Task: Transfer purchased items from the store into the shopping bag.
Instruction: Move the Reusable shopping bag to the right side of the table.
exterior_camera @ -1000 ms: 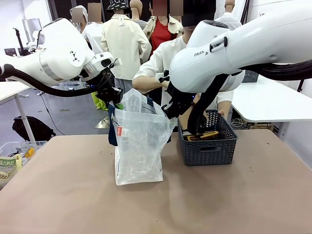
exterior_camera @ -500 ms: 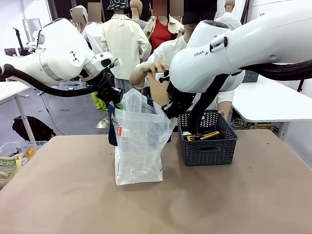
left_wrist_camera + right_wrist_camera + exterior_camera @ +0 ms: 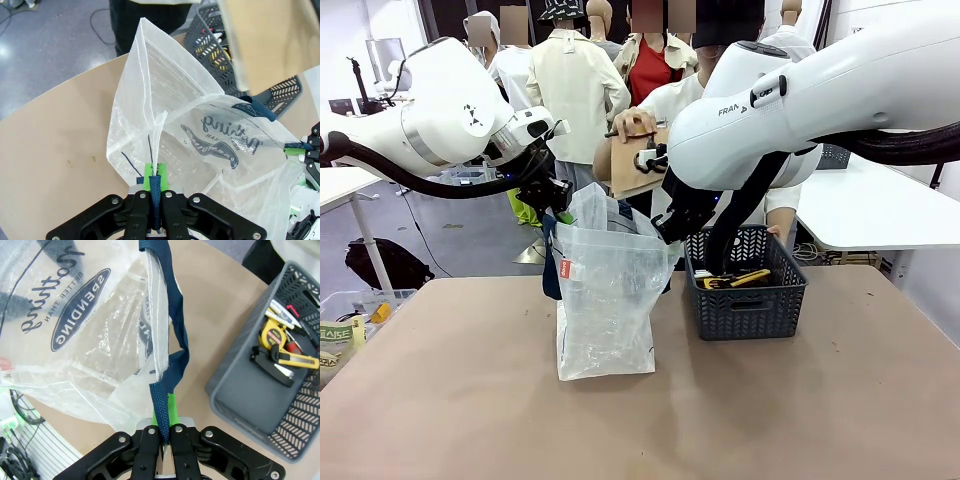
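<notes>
Holding the shopping bag (image 3: 605, 300) open is the robot's whole job right now, and from where I stand it looks properly set up. The left gripper (image 3: 155, 179) has its fingers pressed together on one navy handle (image 3: 156, 200). The right gripper (image 3: 164, 412) is pinched tight on the other handle (image 3: 172, 365). The bag hangs between them with its foot on the table (image 3: 470, 420), just left of the dark basket (image 3: 750, 305). Across the table the person's hand (image 3: 632, 122) grips the top edge of a flat brown packet (image 3: 638, 165), up above the bag's mouth and between the two arms.

To do this well, I'd say both arms should hold level and well spread so the mouth gapes wide. In the left wrist view one wall of the bag rises in a limp peak and the opening looks narrow, so a little more pull apart could help. Neither grip should slacken until the packet is inside.

As for what is in the way, the right arm's thick forearm and black hose (image 3: 740, 215) cross in front of the basket, so the person has to reach around them. The packet looks wide against the opening and could catch on the film. The basket holds more goods, among them a yellow tape measure (image 3: 272, 335) and some dark flat pieces. A clear tub (image 3: 350, 315) of odds and ends sits off the table's left edge, well apart.
</notes>
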